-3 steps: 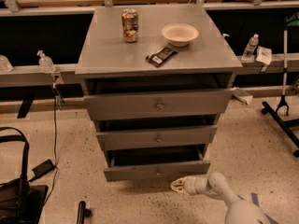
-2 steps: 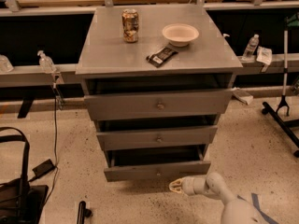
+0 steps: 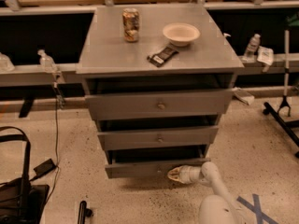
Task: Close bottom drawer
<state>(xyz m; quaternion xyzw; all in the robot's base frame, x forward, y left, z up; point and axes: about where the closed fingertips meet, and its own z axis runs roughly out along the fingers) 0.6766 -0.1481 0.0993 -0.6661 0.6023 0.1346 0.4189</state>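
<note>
A grey cabinet stands in the middle with three drawers, all pulled out a little. The bottom drawer is the lowest and slimmest front, with a small round knob and a dark opening above it. My gripper is at the end of a white arm that comes in from the lower right. Its tip is right against the bottom drawer's front panel, just right of the knob. The middle drawer and top drawer sit above it.
On the cabinet top stand a can, a white bowl and a dark snack bar. A black bag and cable lie on the floor at left. A black stand leg is at right. Water bottles sit on the side shelves.
My gripper has moved left toward the drawer front. The bottom drawer front looks pushed slightly further in.
</note>
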